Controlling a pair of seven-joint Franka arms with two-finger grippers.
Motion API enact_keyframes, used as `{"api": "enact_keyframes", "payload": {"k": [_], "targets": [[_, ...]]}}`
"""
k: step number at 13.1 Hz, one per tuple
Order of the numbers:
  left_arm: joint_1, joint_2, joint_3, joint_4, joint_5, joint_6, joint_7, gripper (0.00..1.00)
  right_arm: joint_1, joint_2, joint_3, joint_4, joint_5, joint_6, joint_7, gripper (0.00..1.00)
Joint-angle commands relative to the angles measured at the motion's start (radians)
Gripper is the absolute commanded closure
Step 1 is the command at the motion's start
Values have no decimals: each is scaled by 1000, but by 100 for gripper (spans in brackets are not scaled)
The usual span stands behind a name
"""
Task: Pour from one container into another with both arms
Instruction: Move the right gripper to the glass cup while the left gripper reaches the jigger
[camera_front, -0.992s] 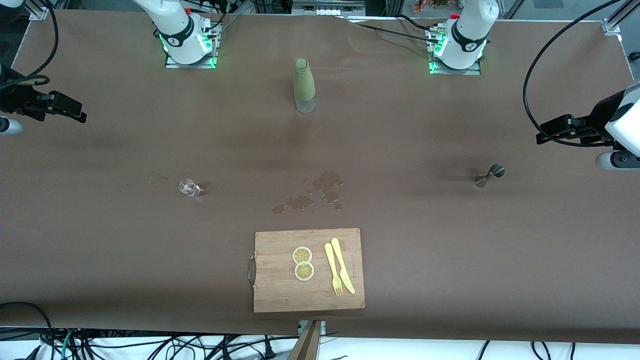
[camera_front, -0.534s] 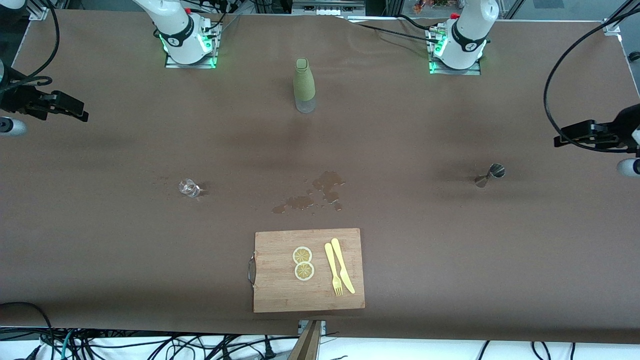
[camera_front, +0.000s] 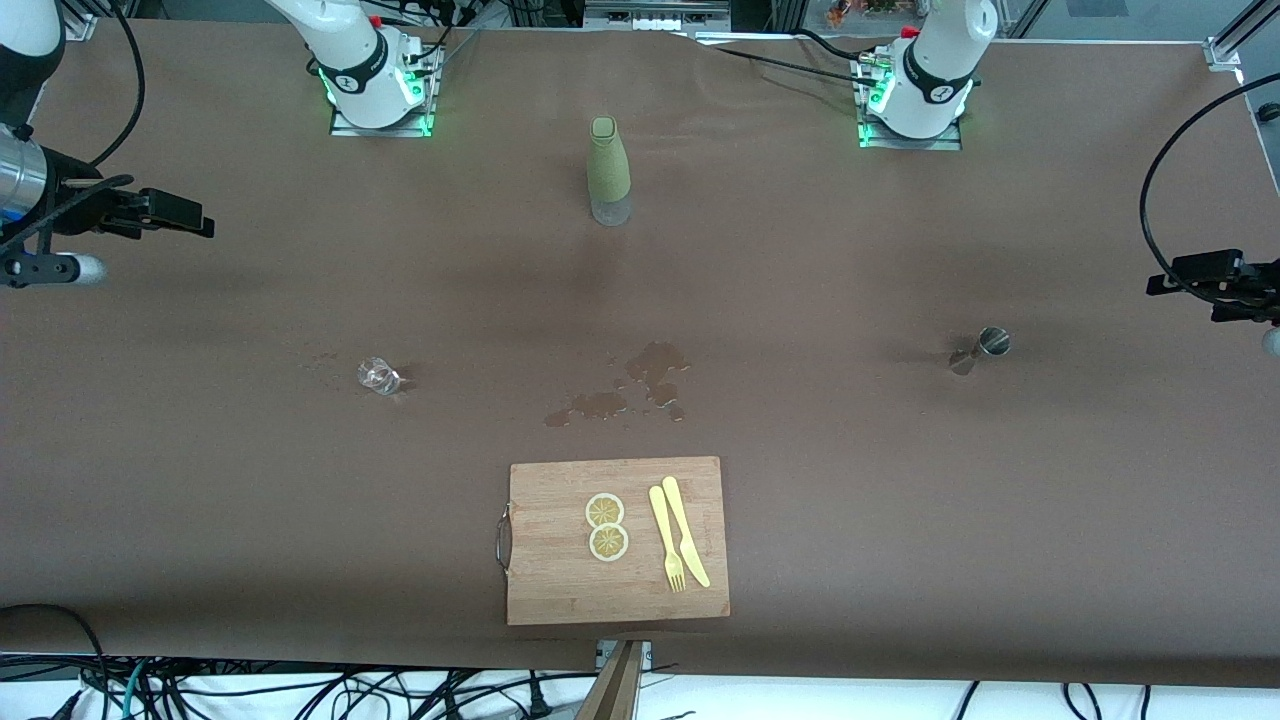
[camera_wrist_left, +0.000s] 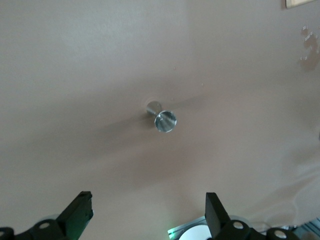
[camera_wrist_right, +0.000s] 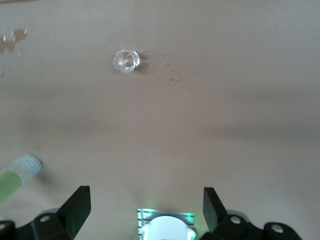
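Note:
A small metal jigger (camera_front: 982, 348) stands on the brown table toward the left arm's end; the left wrist view shows its open cup (camera_wrist_left: 162, 117). A small clear glass (camera_front: 378, 376) stands toward the right arm's end, and it is also in the right wrist view (camera_wrist_right: 125, 61). A green sleeved bottle (camera_front: 608, 172) stands upright between the two arm bases. My left gripper (camera_front: 1157, 283) hangs open and empty over the table's end (camera_wrist_left: 149, 200). My right gripper (camera_front: 203, 224) is open and empty over the other end (camera_wrist_right: 145, 195).
A wet spill (camera_front: 640, 385) marks the table's middle. Nearer the camera lies a wooden cutting board (camera_front: 617, 600) with two lemon slices (camera_front: 606, 526), a yellow fork (camera_front: 666, 540) and a yellow knife (camera_front: 686, 532). Cables hang by both arms.
The left gripper has drawn back toward its end of the table, away from the jigger. The right gripper has shifted a little toward the table's middle. The objects have not moved.

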Motion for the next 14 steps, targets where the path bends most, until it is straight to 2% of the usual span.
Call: {"api": "enact_keyframes", "payload": {"k": [1,5,8,10,14], "targets": [[58,7,35,-46,-62,-6,206,0,-34,37,-5,5,34,-13,-250,0],[135,46,133,-135,-215,-37,537,0,-131,117,-9,4,192,-97,-622,0],[179,156,233,-195,-413,-147,779,0,-215,193,-9,4,278,-88,-920,0],[225,275,253,-201,-535,-209,988,0,-267,262,-11,4,365,-84,-1093,0],[271,407,253,-201,-638,-259,1415,0,-312,403,-11,4,513,-23,-1457,0]]}}
